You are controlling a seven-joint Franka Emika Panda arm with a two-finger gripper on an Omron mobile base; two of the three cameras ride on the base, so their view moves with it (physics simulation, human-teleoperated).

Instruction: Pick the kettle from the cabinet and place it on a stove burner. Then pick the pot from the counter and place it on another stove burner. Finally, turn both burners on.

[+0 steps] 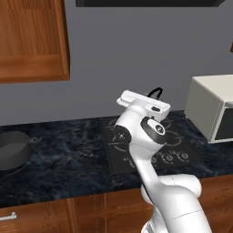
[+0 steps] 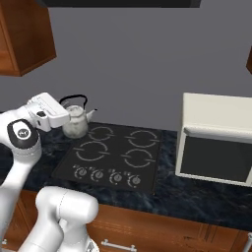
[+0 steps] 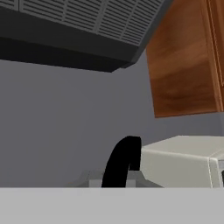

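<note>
Black arched handle of the kettle [image 2: 75,120] sits clamped in the claw [image 2: 63,119].

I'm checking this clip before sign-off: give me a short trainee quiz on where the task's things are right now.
1. True or false: the kettle is at the rear left burner of the cooktop.
2. Where is the pot? A) on a burner B) on the counter, left of the cooktop C) inside the microwave
3. Fill in: the kettle's arched handle is coloured ____.

Key: 1 false; 2 B; 3 black.
</note>
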